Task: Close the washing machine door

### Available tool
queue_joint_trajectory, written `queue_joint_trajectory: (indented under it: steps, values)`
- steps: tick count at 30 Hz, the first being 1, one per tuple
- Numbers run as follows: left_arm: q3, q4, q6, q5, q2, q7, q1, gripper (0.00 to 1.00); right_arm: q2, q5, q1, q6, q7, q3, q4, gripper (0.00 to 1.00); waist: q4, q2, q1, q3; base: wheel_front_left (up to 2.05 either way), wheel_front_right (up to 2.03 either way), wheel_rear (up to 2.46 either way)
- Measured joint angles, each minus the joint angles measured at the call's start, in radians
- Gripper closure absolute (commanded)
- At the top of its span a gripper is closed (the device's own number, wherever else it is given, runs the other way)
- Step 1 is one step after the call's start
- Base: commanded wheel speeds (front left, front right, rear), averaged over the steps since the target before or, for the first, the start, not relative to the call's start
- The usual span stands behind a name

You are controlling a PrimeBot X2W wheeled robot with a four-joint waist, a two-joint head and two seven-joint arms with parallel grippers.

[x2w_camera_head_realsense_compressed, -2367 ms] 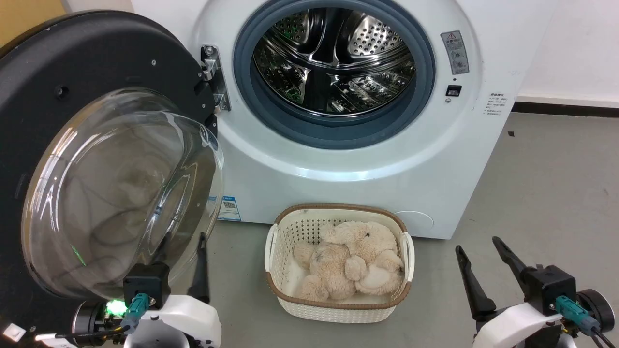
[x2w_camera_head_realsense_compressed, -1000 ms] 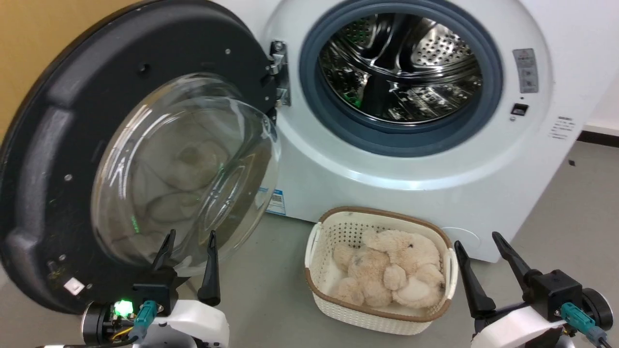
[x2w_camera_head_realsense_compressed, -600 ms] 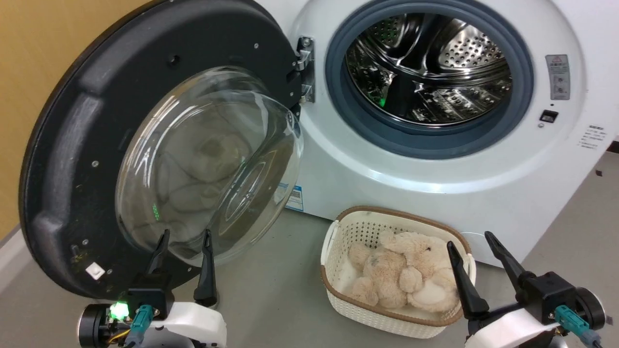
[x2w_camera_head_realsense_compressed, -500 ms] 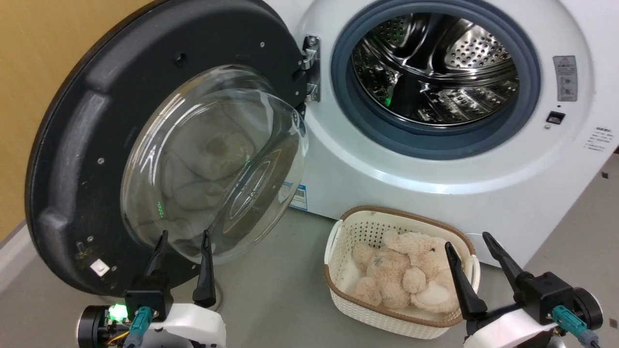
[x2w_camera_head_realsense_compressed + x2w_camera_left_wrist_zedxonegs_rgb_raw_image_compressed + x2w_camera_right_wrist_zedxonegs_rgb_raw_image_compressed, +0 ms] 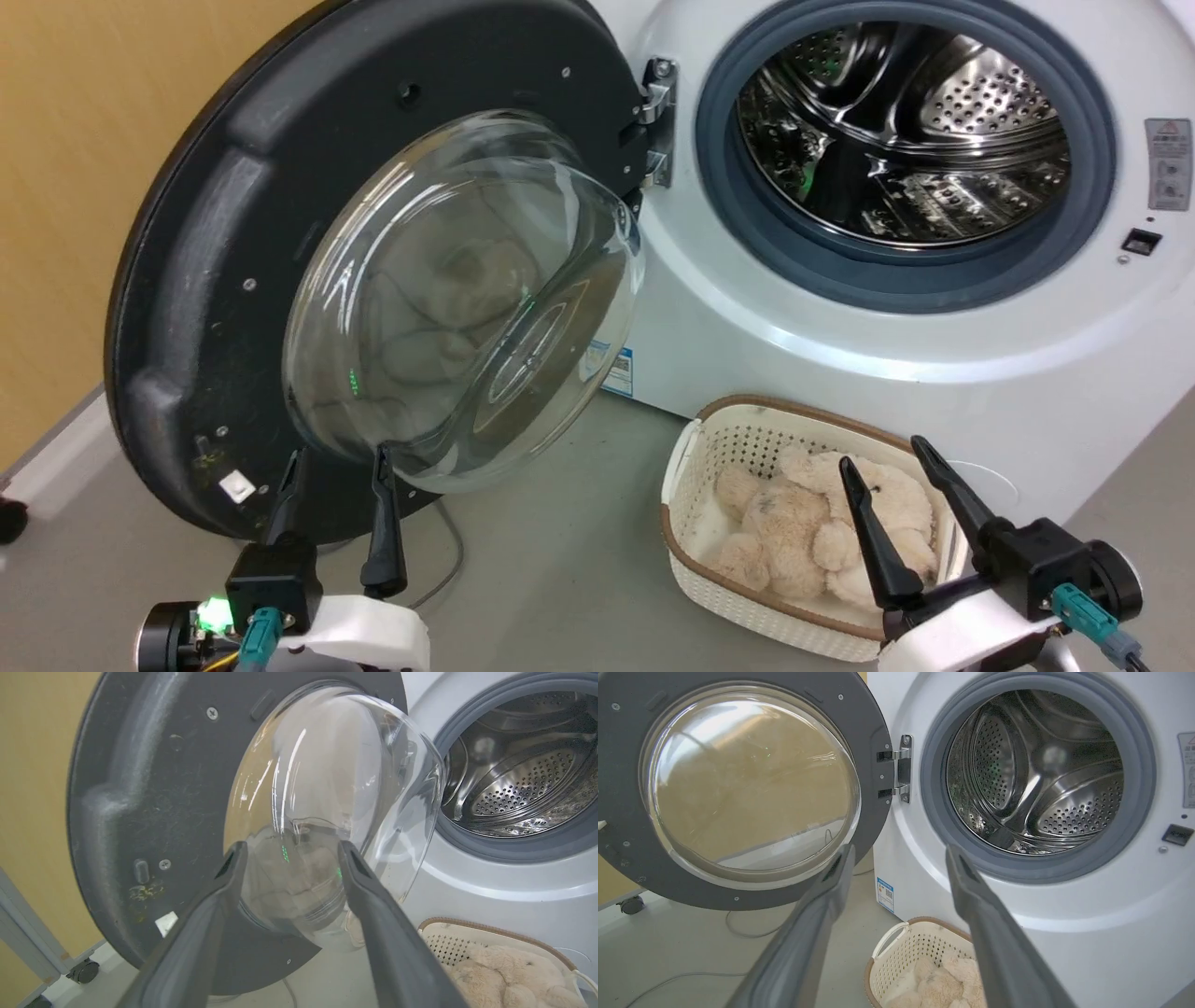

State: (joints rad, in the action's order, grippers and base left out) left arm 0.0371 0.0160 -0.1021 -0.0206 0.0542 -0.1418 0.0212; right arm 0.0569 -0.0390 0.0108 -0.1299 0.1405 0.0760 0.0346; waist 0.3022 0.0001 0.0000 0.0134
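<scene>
Fingers of my left gripper point(image 5: 339, 455) stand parted with nothing between them, their tips just in front of the lower edge of the glass bowl window point(image 5: 457, 299); whether they touch it I cannot tell. My right gripper point(image 5: 879, 450) is likewise spread and empty, showing in front of the laundry basket point(image 5: 686, 448) with its plush toy point(image 5: 794, 532). I see the washing machine door point(image 5: 205, 280) swung wide on its hinge point(image 5: 656, 121) to the left of the washing machine point(image 5: 840, 373), the perforated steel drum point(image 5: 896, 140) exposed inside its grey gasket point(image 5: 717, 168).
</scene>
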Motion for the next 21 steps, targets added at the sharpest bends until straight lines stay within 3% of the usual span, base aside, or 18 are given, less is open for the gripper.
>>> queue_joint_trajectory:
  steps: [21]
  values:
    - [-0.005,0.04,-0.04,0.0,0.0,-0.044,0.023,0.0,0.011,-0.033,0.053,0.0,0.043,0.042,0.031,0.0,0.098,0.0,0.0,0.023,-0.02,-0.02,-0.02]
